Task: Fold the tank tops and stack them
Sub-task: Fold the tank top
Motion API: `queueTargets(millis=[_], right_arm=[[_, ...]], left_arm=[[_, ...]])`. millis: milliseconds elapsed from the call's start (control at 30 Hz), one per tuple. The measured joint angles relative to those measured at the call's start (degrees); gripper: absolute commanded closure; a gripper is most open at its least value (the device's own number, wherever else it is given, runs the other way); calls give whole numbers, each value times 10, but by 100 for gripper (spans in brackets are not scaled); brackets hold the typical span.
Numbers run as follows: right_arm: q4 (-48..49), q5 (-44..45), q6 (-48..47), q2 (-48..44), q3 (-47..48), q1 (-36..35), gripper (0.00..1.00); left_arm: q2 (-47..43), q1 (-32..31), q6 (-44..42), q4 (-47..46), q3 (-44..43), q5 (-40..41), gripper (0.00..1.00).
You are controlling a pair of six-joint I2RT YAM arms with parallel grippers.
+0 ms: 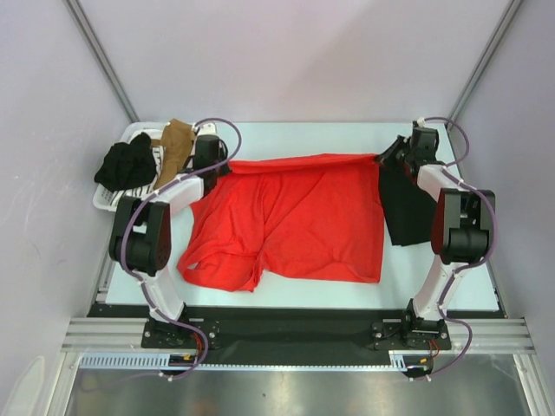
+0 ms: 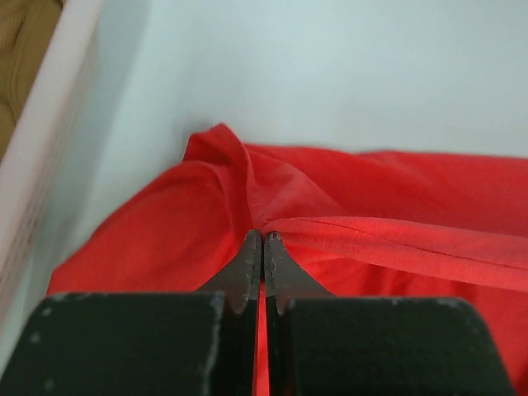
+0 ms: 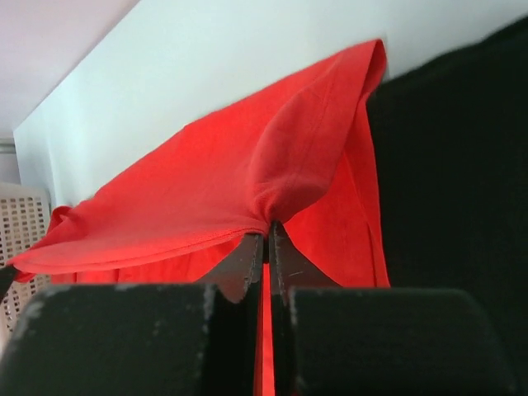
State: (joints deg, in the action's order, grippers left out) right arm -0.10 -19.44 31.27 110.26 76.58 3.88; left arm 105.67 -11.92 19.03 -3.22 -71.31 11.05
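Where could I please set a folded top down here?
Bare table lies behind the red top, along the far edge, and in a near strip before its hem. Crowded: red top mid-table, black top right, basket far left.

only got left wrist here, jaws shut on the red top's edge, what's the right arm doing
Observer: The right gripper is shut on the other far corner of the red tank top, so that edge is raised between both arms.
Operator: anything else over on that side
Observer: A black tank top lies on the table just right of the red one.
Operator: and the white wall at my left
Observer: It is a white basket holding a black garment and a tan garment.
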Motion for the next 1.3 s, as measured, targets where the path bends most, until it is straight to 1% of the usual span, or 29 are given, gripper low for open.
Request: queueTargets(millis=[133,167,200,267,300,333,367,400,433,467,533,600,667,767,867,900,933,967,1000,1033,1167,1233,1300], right_arm=[[17,12,0,-42,-59,-1,100],[19,17,0,-52,-74,-2,100],[21,22,0,-60,-88,-4,96],[22,33,3,-70,-111,-8,84],[24,41,5,-76,-125,-10,78],[25,47,7,-81,-140,-12,72],[27,56,11,-85,-153,-14,68],[33,64,15,-89,-169,-16,53],[37,71,22,-93,-183,-18,44],[41,79,27,-100,-201,-18,40],[48,96,33,-113,-233,-18,37],[42,112,34,-124,-243,-18,34],[39,126,31,-130,-234,-19,33],[17,144,19,-128,-185,-26,32],[-16,158,1,-100,-88,-35,36],[-20,163,-4,-84,-53,-39,39],[-26,167,-10,-69,-24,-42,40],[-41,172,-17,-40,23,-46,41],[-43,174,-21,-26,42,-49,41],[-52,177,-28,-3,71,-53,41],[-106,206,-49,90,162,-68,41],[-135,224,-53,122,183,-72,42],[-153,229,-53,135,182,-74,42]], left_arm=[[-43,-12,3,4,64,14,99],[-49,-14,5,5,75,16,94],[-55,-16,5,4,88,18,88],[-62,-21,9,3,109,23,72],[-64,-23,11,3,120,27,68],[-64,-27,17,3,129,34,58],[-64,-31,20,1,140,40,36],[-66,-37,22,-1,153,46,26],[-71,-43,27,-2,167,53,22],[-78,-50,35,-5,182,59,19],[-102,-60,41,-7,210,69,13],[-131,-67,49,-9,229,76,12],[-151,-68,54,-4,226,84,10],[-143,-60,60,26,169,90,10],[-91,-42,67,74,57,86,10],[-71,-35,70,81,23,82,10],[-55,-29,72,87,-1,81,10],[-37,-23,75,98,-29,80,10],[-19,-17,77,106,-50,78,10],[1,-12,79,122,-73,77,12],[76,2,82,166,-133,63,14],[109,5,85,185,-154,51,15],[132,5,87,200,-165,42,15]])
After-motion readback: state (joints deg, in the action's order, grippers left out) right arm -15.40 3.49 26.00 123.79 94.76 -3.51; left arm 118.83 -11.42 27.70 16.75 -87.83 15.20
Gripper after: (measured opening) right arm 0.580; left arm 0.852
